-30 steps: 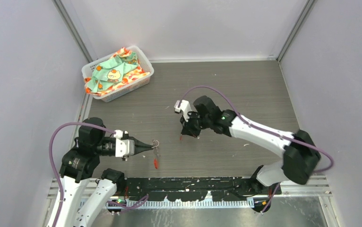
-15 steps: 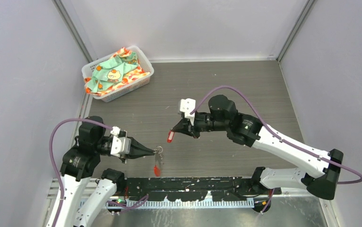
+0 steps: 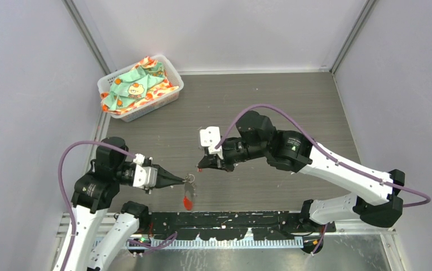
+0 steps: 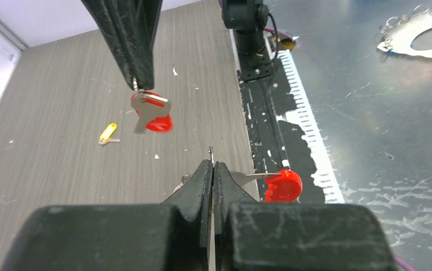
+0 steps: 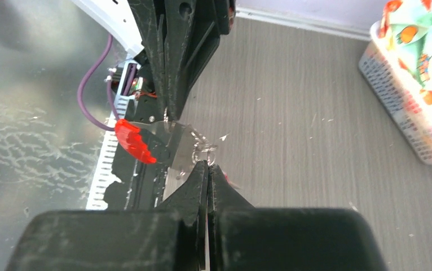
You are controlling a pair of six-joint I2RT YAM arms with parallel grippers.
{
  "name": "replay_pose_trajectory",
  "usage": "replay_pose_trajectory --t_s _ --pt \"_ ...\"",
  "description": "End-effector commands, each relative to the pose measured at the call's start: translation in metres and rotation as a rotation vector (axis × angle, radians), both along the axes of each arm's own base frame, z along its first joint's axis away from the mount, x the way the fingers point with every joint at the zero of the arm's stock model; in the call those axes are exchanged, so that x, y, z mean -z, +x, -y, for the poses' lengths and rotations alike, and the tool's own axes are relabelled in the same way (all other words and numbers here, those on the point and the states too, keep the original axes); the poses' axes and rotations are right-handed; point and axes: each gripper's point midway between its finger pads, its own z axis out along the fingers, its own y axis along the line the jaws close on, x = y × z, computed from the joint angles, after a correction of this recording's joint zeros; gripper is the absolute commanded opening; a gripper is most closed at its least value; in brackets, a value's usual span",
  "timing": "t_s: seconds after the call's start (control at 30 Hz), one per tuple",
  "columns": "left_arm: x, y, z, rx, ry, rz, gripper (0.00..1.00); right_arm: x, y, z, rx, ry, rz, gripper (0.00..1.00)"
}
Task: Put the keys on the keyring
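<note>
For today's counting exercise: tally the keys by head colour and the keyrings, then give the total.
red-headed key: 2
yellow-headed key: 1
keyring: 1
total: 4

Grey wood-grain table [image 3: 292, 101], pale lilac walls [image 3: 219, 28]

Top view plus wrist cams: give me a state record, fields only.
left claw: shut on keyring, with a red key hanging to one side
right claw: shut on red key, held off the table
right claw's red key vs keyring: close but apart, not threaded
yellow key: lying on table, untouched
basket: far left corner, cloth inside
</note>
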Motion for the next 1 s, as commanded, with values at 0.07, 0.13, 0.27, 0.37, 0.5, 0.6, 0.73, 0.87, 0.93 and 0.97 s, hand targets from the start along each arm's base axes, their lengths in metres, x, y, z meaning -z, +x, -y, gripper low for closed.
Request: replay_pose_trajectory --t_s 0.07,0.13,0.27,0.37,0.5,0.6,0.73,0.87,0.93,0.97 --pt "-0.007 0.019 -0.004 -0.092 -0.008 0.241 0.00 -0.005 -0.009 0.006 0.057 -0.057 -0.104 0.01" --pt "-0.009 0.028 -0.005 -0.137 -0.023 0.287 0.00 -0.002 -0.012 0.006 0.075 -0.065 -0.144 0.01" --pt "-0.010 0.039 -0.007 -0.189 -0.035 0.354 0.00 0.006 -0.019 0.000 0.105 -0.068 -0.188 0.01" --pt "-0.014 0.053 -0.009 -0.249 -0.042 0.400 0.00 0.005 -0.017 -0.011 0.138 -0.021 -0.185 0.01" --pt "-0.020 0.069 -0.013 -0.327 -0.052 0.451 0.00 0.002 -0.012 -0.029 0.189 0.055 -0.160 0.01" --pt "-0.023 0.075 -0.015 -0.357 -0.056 0.461 0.00 0.004 -0.007 -0.039 0.235 0.070 -0.126 0.01" --pt "-0.020 0.075 -0.016 -0.360 -0.055 0.471 0.00 0.007 0.004 -0.047 0.323 0.090 -0.075 0.01" --pt "-0.015 0.072 -0.016 -0.352 -0.053 0.490 0.00 0.006 0.012 -0.053 0.384 0.130 -0.055 0.01" --pt "-0.014 0.072 -0.016 -0.347 -0.052 0.505 0.00 0.007 0.015 -0.055 0.403 0.136 -0.050 0.01" --pt "-0.013 0.071 -0.016 -0.344 -0.051 0.513 0.00 0.008 0.017 -0.055 0.416 0.135 -0.046 0.01"
